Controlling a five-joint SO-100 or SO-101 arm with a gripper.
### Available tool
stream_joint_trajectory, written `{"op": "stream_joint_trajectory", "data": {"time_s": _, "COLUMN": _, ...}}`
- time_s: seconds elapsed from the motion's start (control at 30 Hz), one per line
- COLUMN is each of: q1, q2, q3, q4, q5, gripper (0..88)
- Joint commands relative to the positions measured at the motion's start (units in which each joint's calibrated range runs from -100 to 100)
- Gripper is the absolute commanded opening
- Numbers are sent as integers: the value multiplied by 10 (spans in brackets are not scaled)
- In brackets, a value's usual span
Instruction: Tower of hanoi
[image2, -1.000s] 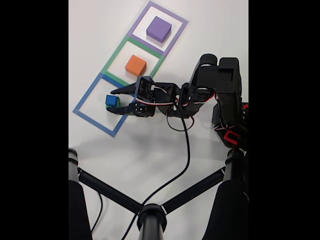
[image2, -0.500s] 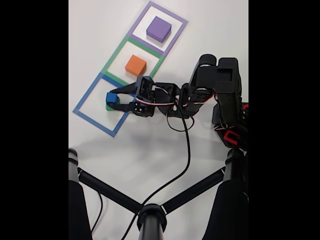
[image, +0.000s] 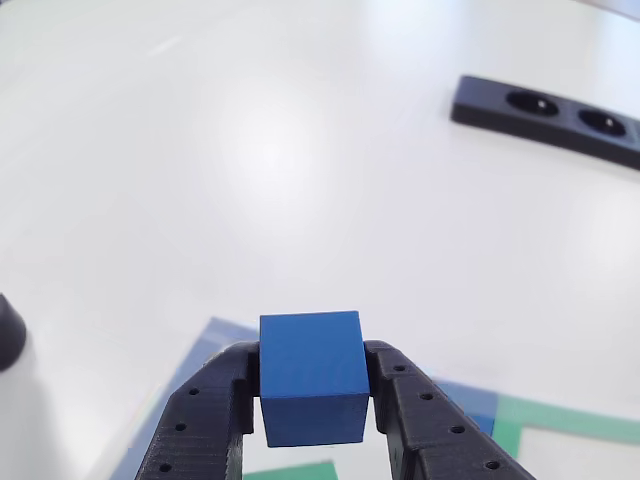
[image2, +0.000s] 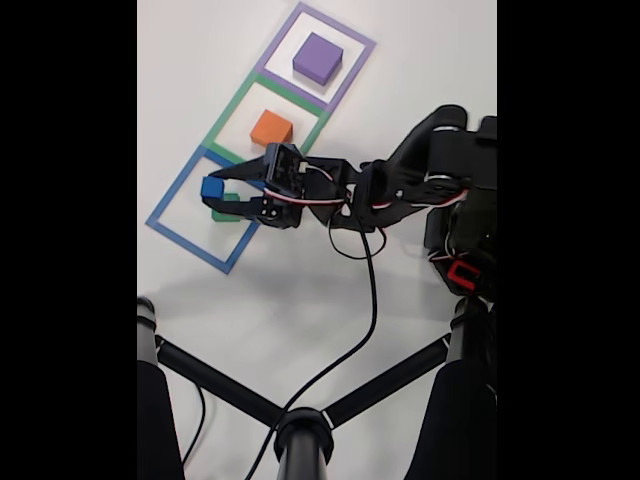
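Holding the blue cube (image: 310, 375) in my end effector (image2: 213, 198), lifted off the green block (image2: 226, 213); restacking is not begun.

Blue cube (image: 311, 376) aloft; purple block (image2: 318, 57), orange block (image2: 271, 129) flat.

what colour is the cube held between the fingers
Blue; the cube shows best in the other view, clamped between the black fingers.

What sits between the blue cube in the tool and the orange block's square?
Nothing visible: the tool holds the blue cube raised, and the table between it and the salmon-orange block shows only flat tape outlines.
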Motion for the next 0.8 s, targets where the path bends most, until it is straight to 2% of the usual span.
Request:
{"op": "stream_joint_trajectory", "data": {"time_s": 0.0, "q1": 11, "q2": -162, "q3": -48, "q4": 175, "q5": 6, "gripper": 15}}
{"op": "stream_joint_trajectory", "data": {"time_s": 0.23, "q1": 33, "q2": -365, "q3": -163, "q4": 577, "q5": 6, "gripper": 15}}
{"op": "stream_joint_trajectory", "data": {"time_s": 0.4, "q1": 49, "q2": -432, "q3": -339, "q4": 892, "q5": 6, "gripper": 13}}
{"op": "stream_joint_trajectory", "data": {"time_s": 0.63, "q1": 78, "q2": -453, "q3": -526, "q4": 1128, "q5": 6, "gripper": 17}}
{"op": "stream_joint_trajectory", "data": {"time_s": 0.77, "q1": 101, "q2": -463, "q3": -602, "q4": 1207, "q5": 6, "gripper": 12}}
